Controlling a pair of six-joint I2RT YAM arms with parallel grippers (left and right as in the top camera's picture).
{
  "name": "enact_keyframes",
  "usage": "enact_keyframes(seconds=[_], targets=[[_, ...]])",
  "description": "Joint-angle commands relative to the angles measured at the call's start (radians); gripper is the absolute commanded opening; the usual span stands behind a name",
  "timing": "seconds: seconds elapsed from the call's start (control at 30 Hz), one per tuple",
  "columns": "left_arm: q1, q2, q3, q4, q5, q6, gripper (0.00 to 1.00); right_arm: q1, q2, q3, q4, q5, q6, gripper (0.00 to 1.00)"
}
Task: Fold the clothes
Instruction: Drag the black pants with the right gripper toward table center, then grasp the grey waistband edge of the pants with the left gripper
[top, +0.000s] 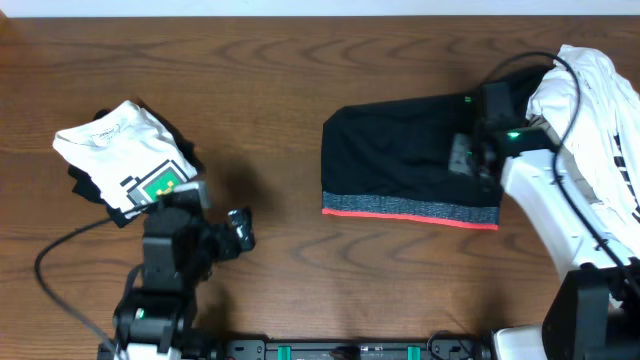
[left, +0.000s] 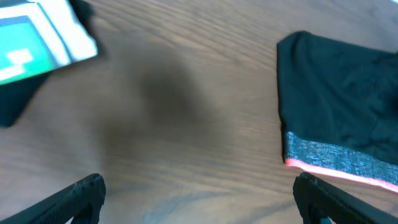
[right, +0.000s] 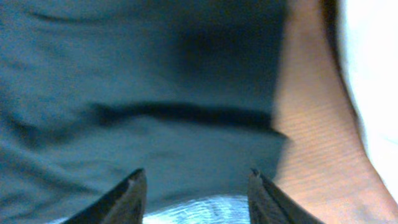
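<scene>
The trousers lie right of the middle of the table, gathered into a compact black rectangle with the grey-and-red waistband along the near edge. In my judgement the folding is mostly done; what is left is perhaps one more fold, or only some smoothing, since the far right corner looks a little uneven.

The right gripper is over the right end of the trousers; its fingers stand partly apart with no cloth between them (the fabric lies flat below the tips), so it holds nothing. Whether the tips touch the cloth I cannot tell. The left gripper hangs above bare wood, to the left of the trousers and apart from them; its fingers are spread fully wide and are empty.

A white T-shirt with a green print lies at the far left on a dark garment; a white cloth is heaped at the right edge; neither gripper touches them.

How many layers the trousers make is not visible from above; the right arm covers their right end; the right wrist view is blurred; the white cloth is cut off by the frame, so I cannot say what garment it is.
</scene>
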Motion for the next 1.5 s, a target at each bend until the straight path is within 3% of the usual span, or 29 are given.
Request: enact_keyframes(seconds=[0.0, 0.1, 0.27, 0.4, 0.53, 0.9, 1.03, 1.23, 1.47], targets=[[-0.066, 0.112, 0.021, 0.082, 0.014, -0.016, 0.98, -0.085, -0.021, 0.005, -0.061, 0.019, 0.006, 0.59], [-0.164, 0.242, 0.024, 0.194, 0.014, -0.016, 0.98, -0.160, -0.021, 0.005, -0.113, 0.010, 0.006, 0.64], [-0.323, 0.492, 0.031, 0.386, 0.014, -0.016, 0.98, -0.251, -0.021, 0.005, -0.170, 0.008, 0.005, 0.64], [-0.378, 0.662, 0.031, 0.595, 0.101, -0.026, 0.98, -0.268, -0.021, -0.001, -0.177, -0.004, -0.027, 0.64], [-0.399, 0.793, 0.031, 0.771, 0.143, -0.122, 0.98, -0.267, -0.021, -0.009, -0.175, -0.023, -0.028, 0.65], [-0.401, 0.985, 0.031, 0.830, 0.140, -0.147, 1.00, -0.267, -0.021, -0.010, -0.172, -0.026, -0.028, 0.64], [-0.412, 0.993, 0.031, 0.834, 0.140, -0.147, 0.76, -0.267, -0.021, -0.010, -0.172, -0.026, -0.028, 0.64], [-0.461, 0.993, 0.031, 0.837, 0.140, -0.147, 0.59, -0.267, -0.021, -0.010, -0.168, -0.026, -0.028, 0.64], [-0.504, 0.993, 0.031, 0.873, 0.115, -0.147, 0.57, -0.267, -0.021, -0.010, -0.168, -0.026, -0.028, 0.64]])
